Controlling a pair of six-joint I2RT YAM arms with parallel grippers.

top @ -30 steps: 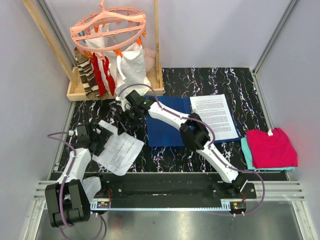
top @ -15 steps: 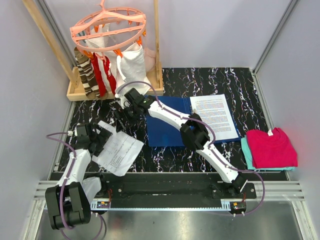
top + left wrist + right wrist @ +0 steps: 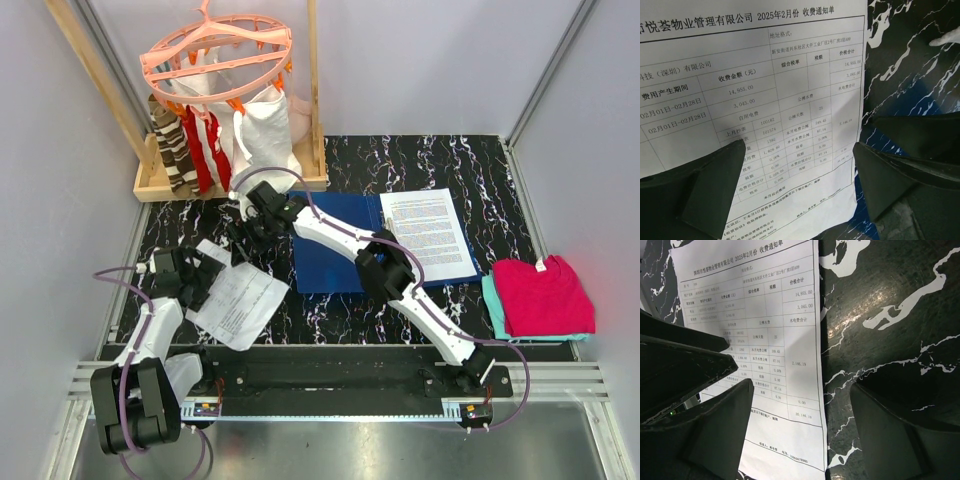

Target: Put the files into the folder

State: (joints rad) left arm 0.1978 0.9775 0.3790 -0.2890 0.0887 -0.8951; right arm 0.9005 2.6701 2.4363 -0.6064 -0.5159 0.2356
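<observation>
One of the files, a white sheet with a printed table [image 3: 240, 303], lies askew on the dark marbled table, left of the folder. The blue folder [image 3: 330, 255] lies open in the middle with another printed sheet [image 3: 428, 232] on its right half. My left gripper [image 3: 205, 275] hovers open over the loose sheet's [image 3: 765, 100] edge, one finger [image 3: 715, 190] above paper, the other above bare table. My right gripper [image 3: 242, 232] is open too, reaching over from the folder side. In its own view it [image 3: 800, 432] straddles the same sheet's [image 3: 755, 315] right edge.
A wooden frame [image 3: 160, 185] at the back left holds a pink hanger ring [image 3: 215, 50] with striped socks and a white cloth bag. Folded magenta cloth [image 3: 545, 295] on teal lies at the right edge. Part of the left arm [image 3: 670, 365] shows in the right wrist view.
The right gripper has drifted slightly left, toward the loose sheet. The left arm and both sheets stay where they were.
</observation>
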